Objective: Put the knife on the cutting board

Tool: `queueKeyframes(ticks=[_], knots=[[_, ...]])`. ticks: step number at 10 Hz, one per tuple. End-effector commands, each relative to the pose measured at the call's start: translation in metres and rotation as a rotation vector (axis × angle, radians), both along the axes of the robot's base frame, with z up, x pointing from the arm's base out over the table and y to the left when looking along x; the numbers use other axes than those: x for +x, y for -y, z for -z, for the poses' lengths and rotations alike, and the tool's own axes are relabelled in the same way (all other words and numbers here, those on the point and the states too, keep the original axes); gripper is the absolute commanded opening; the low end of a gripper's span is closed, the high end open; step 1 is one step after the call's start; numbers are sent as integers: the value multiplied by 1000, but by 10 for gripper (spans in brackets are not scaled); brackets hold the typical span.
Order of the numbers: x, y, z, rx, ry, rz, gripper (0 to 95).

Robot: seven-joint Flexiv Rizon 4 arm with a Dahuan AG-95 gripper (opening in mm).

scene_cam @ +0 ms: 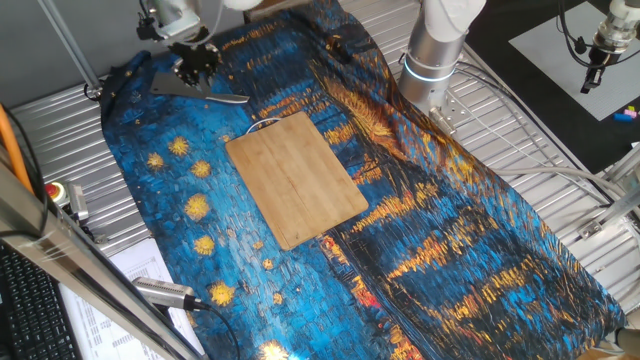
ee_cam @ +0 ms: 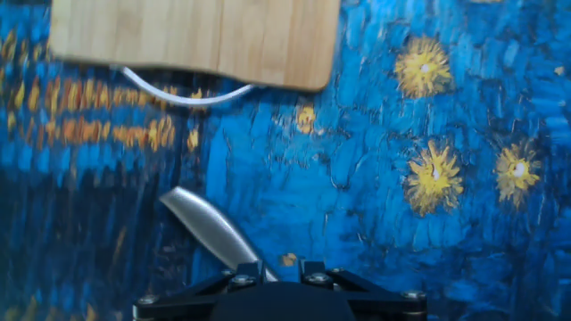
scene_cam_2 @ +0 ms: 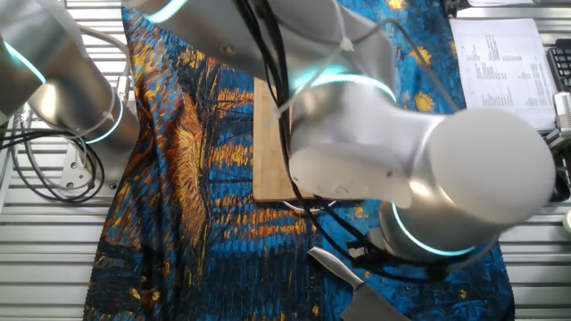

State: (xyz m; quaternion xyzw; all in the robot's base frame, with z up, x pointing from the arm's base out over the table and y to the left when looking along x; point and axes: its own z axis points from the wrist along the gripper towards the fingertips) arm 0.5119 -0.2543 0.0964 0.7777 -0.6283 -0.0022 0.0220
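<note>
Since the knife (scene_cam: pixel 190 88) lies flat on the blue cloth (scene_cam: pixel 420 240) just beyond the cutting board's (scene_cam: pixel 296 178) wire-loop end, the gripper (scene_cam: pixel 194 62) hangs right over it, presumably to grasp the handle, though its fingers grip nothing yet.

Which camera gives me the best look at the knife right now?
One fixed view: the knife lies whole on the cloth, blade and handle both visible, gripper just above it. The other fixed view shows only a part below the arm. The hand view shows only the handle.
</note>
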Motion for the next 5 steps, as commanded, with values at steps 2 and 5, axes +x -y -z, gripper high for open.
queueKeyframes(ticks=[2,5], knots=[[1,0,0,124,-68,-127,190],[1,0,1,95,-39,-240,190]])
